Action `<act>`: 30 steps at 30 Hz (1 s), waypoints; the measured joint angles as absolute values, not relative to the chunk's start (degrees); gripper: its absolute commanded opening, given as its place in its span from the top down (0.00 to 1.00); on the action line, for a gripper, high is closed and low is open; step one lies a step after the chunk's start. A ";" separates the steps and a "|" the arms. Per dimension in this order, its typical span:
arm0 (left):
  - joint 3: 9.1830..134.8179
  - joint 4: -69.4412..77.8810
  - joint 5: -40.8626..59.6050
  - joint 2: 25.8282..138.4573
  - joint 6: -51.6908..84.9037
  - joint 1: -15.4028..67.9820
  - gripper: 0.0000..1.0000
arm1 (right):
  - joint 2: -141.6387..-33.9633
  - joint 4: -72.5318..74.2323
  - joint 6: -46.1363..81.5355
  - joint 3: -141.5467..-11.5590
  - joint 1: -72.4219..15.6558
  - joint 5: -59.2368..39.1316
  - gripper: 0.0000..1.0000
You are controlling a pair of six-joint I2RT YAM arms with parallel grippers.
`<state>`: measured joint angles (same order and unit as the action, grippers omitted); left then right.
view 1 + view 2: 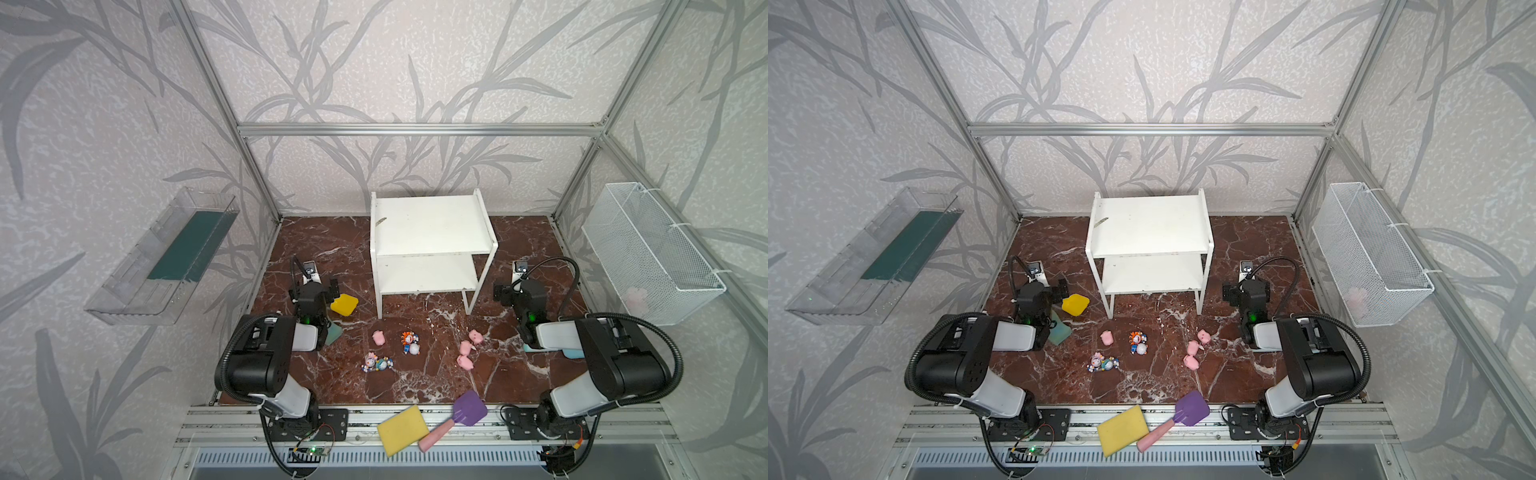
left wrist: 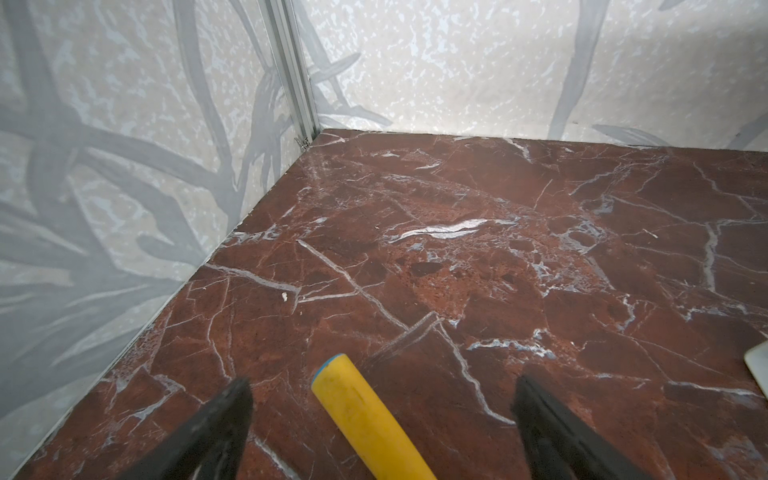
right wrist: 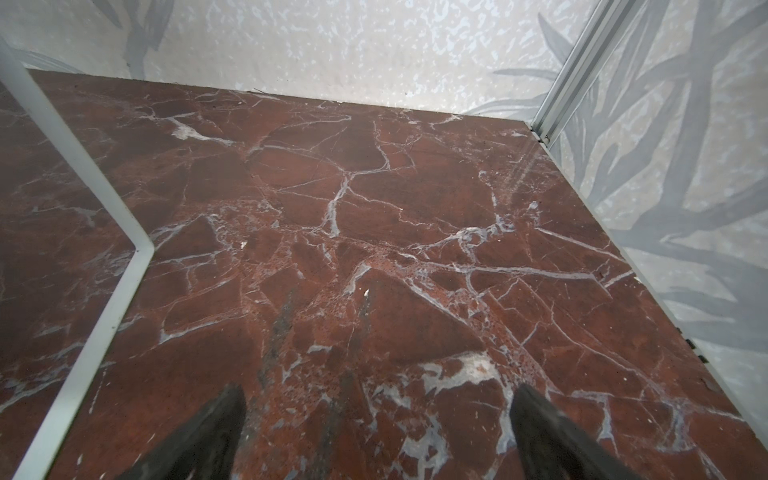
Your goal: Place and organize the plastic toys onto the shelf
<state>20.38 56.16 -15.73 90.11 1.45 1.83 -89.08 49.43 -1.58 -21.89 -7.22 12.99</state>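
The left arm (image 1: 309,297) sits low at the left of the worktop (image 1: 316,245), jaws spread wide. In the left wrist view the handle of a yellow toy shovel (image 2: 365,419) lies on the marble between them, not pinched.

Next comes a lone pink pig (image 1: 378,337), lying in front of the shelf (image 1: 432,224), whose two boards hold no toys. Nearer the front edge the pink figurine (image 1: 371,358) and teal figurine (image 1: 383,365) touch each other. Just right of them the orange figurine (image 1: 408,337) and white-blue figurine (image 1: 414,348) touch as well. Further right, three pigs (image 1: 466,348) lie close together.

The right arm (image 1: 525,297) rests low by the shelf's right legs, jaws spread over bare marble and holding nothing.

The pigs look light, hollow and glossy, so their rounded bodies will likely slip. They are best taken across the flanks at the widest part, not by the snout. The figurines look hard, tiny and knobbly. A pinch across the torso should hold, but each touching neighbour may be knocked, so the outer one of a pair is the easier pick.
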 measured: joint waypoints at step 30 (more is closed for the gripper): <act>24.71 44.05 -26.09 81.34 0.03 7.29 0.01 | -89.08 49.43 -1.58 -21.89 -7.22 12.97 0.01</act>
